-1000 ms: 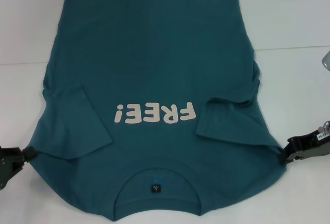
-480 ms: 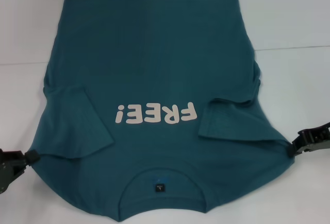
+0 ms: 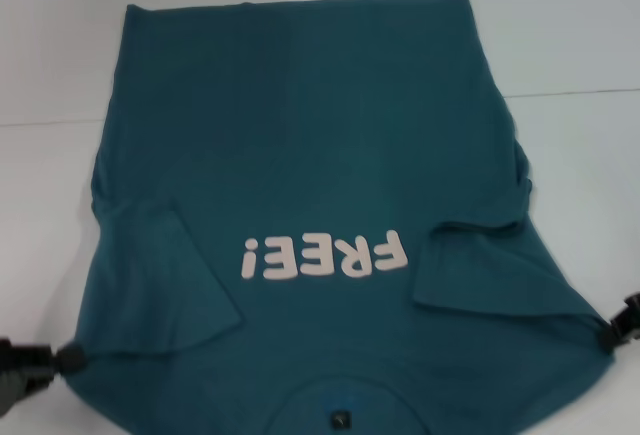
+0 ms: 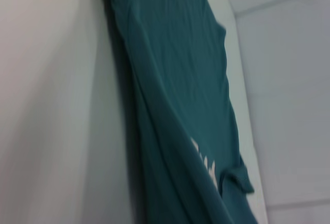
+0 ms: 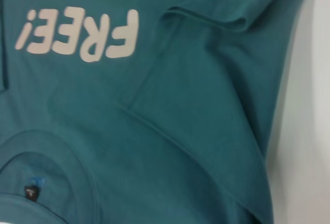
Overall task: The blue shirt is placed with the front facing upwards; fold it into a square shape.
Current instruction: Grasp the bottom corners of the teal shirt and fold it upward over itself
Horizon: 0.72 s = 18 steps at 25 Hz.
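Head view: blue shirt (image 3: 310,155) collar cropped.

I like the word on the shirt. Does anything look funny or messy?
A little. The blue shirt lies with FREE! upside down from the head view, collar nearest the robot. Both sleeves are folded inward, the right one rumpled. The left gripper and right gripper sit at its shoulder corners. Nothing torn.

A pale, whitish surface (image 3: 570,35) is seen across the head view, bare at the far edge and along both sides. A thin dark seam (image 3: 575,92) is drawn across it on the right, and a fainter line (image 3: 45,122) is seen on the left. In the left wrist view the same surface (image 4: 289,80) is crossed by a similar line.
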### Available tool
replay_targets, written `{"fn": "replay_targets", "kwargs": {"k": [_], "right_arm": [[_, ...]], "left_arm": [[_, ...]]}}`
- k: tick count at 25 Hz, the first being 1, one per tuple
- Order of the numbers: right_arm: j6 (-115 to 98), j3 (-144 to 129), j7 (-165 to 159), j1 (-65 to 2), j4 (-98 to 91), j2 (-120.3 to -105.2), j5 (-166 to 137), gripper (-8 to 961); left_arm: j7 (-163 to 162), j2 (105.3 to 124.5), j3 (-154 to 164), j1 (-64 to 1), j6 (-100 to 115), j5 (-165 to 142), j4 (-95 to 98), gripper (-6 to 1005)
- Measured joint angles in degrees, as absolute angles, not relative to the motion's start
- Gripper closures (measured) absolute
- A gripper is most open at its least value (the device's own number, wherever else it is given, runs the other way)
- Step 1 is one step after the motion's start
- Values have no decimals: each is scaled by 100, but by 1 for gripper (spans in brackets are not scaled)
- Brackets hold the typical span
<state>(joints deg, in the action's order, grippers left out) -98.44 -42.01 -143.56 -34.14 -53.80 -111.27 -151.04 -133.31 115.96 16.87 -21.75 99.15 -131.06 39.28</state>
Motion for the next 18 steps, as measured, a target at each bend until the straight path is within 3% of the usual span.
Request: {"fn": "replay_targets", "kwargs": {"k": [11, 18], "right_arm": [[-10607, -4189, -13901, -3070, -5718, -11126, -15203, 931], [-10912, -4208, -13679, -2826, -5727, -11221, -15307, 931]], "left_arm": [[-13244, 11641, 1727, -1935, 10718, -13954, 4340, 999], [-13186, 11660, 1705, -1827, 10969, -14204, 4356, 999]]}}
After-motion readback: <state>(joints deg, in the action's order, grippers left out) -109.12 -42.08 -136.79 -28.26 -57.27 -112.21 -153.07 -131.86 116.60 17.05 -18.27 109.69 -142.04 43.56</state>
